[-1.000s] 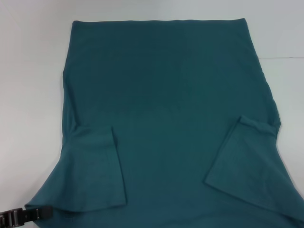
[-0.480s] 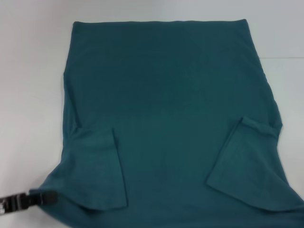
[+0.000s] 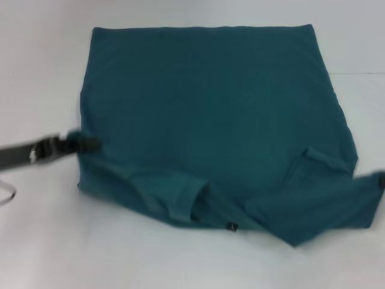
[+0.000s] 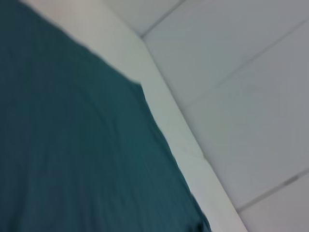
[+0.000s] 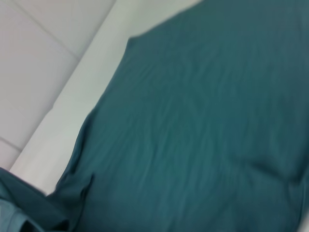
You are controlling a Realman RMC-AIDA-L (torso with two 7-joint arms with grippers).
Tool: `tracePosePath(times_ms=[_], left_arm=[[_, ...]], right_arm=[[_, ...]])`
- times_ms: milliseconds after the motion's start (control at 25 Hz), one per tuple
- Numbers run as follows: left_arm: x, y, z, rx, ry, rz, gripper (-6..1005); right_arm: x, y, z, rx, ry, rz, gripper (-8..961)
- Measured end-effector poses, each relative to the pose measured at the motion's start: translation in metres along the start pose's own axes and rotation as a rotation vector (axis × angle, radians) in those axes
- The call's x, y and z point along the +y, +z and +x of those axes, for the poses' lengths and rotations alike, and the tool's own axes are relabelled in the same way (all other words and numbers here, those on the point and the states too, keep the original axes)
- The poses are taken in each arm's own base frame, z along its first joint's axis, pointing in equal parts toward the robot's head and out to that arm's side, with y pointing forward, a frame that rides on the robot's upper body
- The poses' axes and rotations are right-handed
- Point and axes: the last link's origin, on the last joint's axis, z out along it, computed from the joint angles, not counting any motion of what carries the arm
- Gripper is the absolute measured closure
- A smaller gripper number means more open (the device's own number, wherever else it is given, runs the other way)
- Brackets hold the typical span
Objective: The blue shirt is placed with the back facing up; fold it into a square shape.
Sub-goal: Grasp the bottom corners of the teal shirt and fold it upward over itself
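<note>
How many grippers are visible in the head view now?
2. The left gripper is at the left edge of the shirt. The right gripper shows only as a dark bit at the picture's right border, at the shirt's near right corner; most of it is hidden.

The blue shirt [image 3: 210, 102] lies flat (plain side up), its near edge folded over and rumpled.

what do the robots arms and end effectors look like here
Only the left end effector shows clearly in the head view: a slim black bar-like arm with a small white marking, ending in dark tips at the blue shirt. A thin loop, perhaps a cable, hangs under it. The right arm is barely visible.
</note>
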Motion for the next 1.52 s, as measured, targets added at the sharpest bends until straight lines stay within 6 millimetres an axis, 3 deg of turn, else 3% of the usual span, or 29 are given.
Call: tracePosePath(times_ms=[360, 960, 1200, 1520], left_arm=[[-0.006, 0.035, 0.050, 0.182, 0.029, 0.081, 984], [-0.012, 0.078, 0.079, 0.336, 0.068, 0.189, 985], [-0.011, 0.093, 0.086, 0.366, 0.086, 0.245, 985], [-0.020, 0.100, 0.081, 0.415, 0.067, 0.307, 984]], right_arm=[[0.006, 0.036, -0.066, -0.093, -0.102, 0.086, 924], [0.016, 0.088, -0.146, -0.209, -0.316, 0.360, 900], [0.024, 0.104, -0.164, -0.209, -0.392, 0.425, 878], [0.018, 0.124, -0.153, -0.214, -0.394, 0.474, 847]])
